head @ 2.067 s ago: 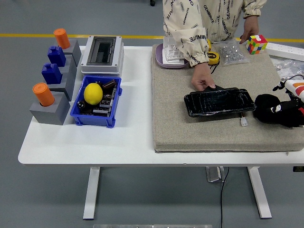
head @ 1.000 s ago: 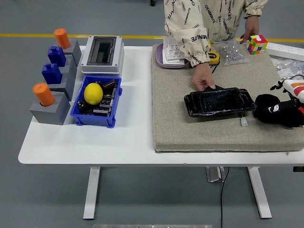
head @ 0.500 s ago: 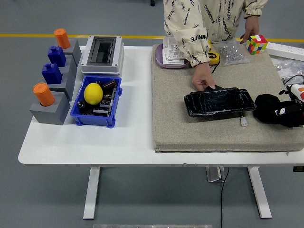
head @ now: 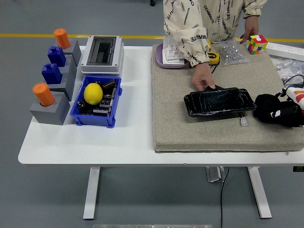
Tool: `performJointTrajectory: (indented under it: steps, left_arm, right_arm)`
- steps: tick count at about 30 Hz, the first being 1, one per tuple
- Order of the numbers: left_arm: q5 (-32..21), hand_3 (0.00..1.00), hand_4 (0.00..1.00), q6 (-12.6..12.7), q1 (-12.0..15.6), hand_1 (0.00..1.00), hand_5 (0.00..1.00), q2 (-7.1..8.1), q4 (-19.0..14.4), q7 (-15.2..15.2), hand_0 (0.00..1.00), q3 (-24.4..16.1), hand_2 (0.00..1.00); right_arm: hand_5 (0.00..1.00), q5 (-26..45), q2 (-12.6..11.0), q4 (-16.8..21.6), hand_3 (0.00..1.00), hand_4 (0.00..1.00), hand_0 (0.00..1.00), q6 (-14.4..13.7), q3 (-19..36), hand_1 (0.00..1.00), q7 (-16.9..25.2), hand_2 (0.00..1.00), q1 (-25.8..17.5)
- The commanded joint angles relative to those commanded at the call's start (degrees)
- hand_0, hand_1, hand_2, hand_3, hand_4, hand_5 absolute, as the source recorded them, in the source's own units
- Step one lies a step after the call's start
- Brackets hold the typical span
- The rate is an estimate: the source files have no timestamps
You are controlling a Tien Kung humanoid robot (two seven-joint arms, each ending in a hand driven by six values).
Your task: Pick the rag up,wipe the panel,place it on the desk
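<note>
Your right hand (head: 285, 114) sat just right of the black panel (head: 219, 102), low on the beige mat (head: 190, 123), against a dark bundle that looked like the rag (head: 267, 105). You could not tell whether its fingers gripped the rag or merely rested on it. At the panel's far left corner, a person's hand (head: 203, 80) pressed down on the edge. The person's other hand (head: 248, 34) touched a colour cube (head: 256, 43), well beyond the panel.
</note>
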Motion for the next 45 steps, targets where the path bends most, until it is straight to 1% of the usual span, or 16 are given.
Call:
performJointTrajectory:
  steps: [5,12,14,15,21,22,27,28,32,33,38,39,44,45]
  left_arm:
    - [-0.2,0.566,0.600,0.0,0.1,0.698,0.477,-0.05,0.0,0.0,0.650,0.3,0.746]
    - [-0.3,0.566,0.600,0.0,0.0,0.698,0.477,-0.01,0.0,0.0,0.650,0.8,0.746]
    - [-0.4,0.566,0.600,0.0,0.0,0.698,0.477,-0.01,0.0,-0.1,0.650,0.9,0.746]
    - [-0.4,0.567,0.600,0.0,0.0,0.697,0.477,-0.01,0.0,0.0,0.651,0.9,0.747]
    - [-0.2,0.567,0.600,0.0,0.0,0.697,0.477,0.10,0.0,0.0,0.651,0.8,0.747]
    - [-0.2,0.567,0.600,0.0,0.0,0.698,0.478,0.10,0.0,0.0,0.651,0.8,0.747]
    - [-0.5,0.567,0.600,0.0,-0.1,0.698,0.478,0.03,0.0,-0.1,0.651,0.9,0.747]
    - [-0.6,0.567,0.600,-0.1,-0.1,0.698,0.479,0.01,0.0,-0.1,0.650,0.9,0.747]
    - [-0.8,0.567,0.600,-0.1,-0.1,0.698,0.479,-0.06,0.0,-0.2,0.650,1.0,0.747]
    - [-0.8,0.566,0.600,-0.1,-0.1,0.697,0.478,-0.06,0.0,-0.2,0.650,1.0,0.747]
    - [-0.9,0.566,0.600,0.0,-0.2,0.697,0.478,-0.09,0.0,-0.3,0.650,1.0,0.747]
    - [-1.0,0.567,0.600,0.0,-0.2,0.698,0.479,-0.10,0.0,-0.3,0.650,1.1,0.747]
    - [-1.3,0.567,0.600,-0.1,-0.2,0.698,0.479,-0.09,0.0,-0.5,0.650,1.5,0.747]
    - [-1.2,0.567,0.600,-0.1,-0.2,0.698,0.479,-0.09,0.0,-0.5,0.650,1.5,0.747]
  right_arm:
    - [0.536,-0.1,0.4,0.6,0.788,0.998,0.751,-0.2,0.7,0.729,0.0,0.808,-1.1]
    - [0.534,0.1,1.1,0.4,0.786,0.998,0.745,-0.7,0.4,0.729,0.2,0.807,-2.1]
    - [0.534,0.2,1.2,0.3,0.786,0.998,0.745,-1.1,0.2,0.729,0.4,0.807,-2.3]
    - [0.528,0.3,1.2,0.3,0.767,0.998,0.714,-1.4,0.1,0.707,0.5,0.773,-2.3]
    - [0.528,0.6,1.3,0.3,0.767,0.998,0.714,-3.5,-0.2,0.707,1.2,0.773,-2.4]
    - [0.457,0.6,1.2,0.4,0.723,0.998,0.617,-3.9,-0.1,0.649,1.3,0.713,-2.4]
    - [0.457,0.4,1.2,0.5,0.723,0.998,0.617,-4.7,0.0,0.649,1.6,0.713,-2.3]
    - [0.355,0.4,1.1,0.6,0.622,0.984,0.509,-4.7,0.1,0.594,1.6,0.655,-2.3]
    - [0.355,0.1,1.1,0.7,0.622,0.984,0.509,-4.8,0.2,0.594,1.6,0.655,-2.5]
    - [0.295,0.0,1.1,0.7,0.578,0.926,0.458,-4.8,0.3,0.564,1.6,0.606,-2.5]
    - [0.295,-0.2,1.0,0.8,0.578,0.926,0.458,-4.7,0.8,0.564,1.6,0.606,-3.1]
    - [0.278,-0.2,1.0,0.8,0.550,0.907,0.443,-4.8,1.0,0.543,1.6,0.583,-3.3]
    - [0.278,-0.4,1.0,0.8,0.550,0.907,0.443,-5.1,1.8,0.543,1.8,0.583,-4.0]
    - [0.236,-0.4,0.9,0.8,0.519,0.858,0.392,-5.2,1.8,0.505,1.8,0.539,-4.1]
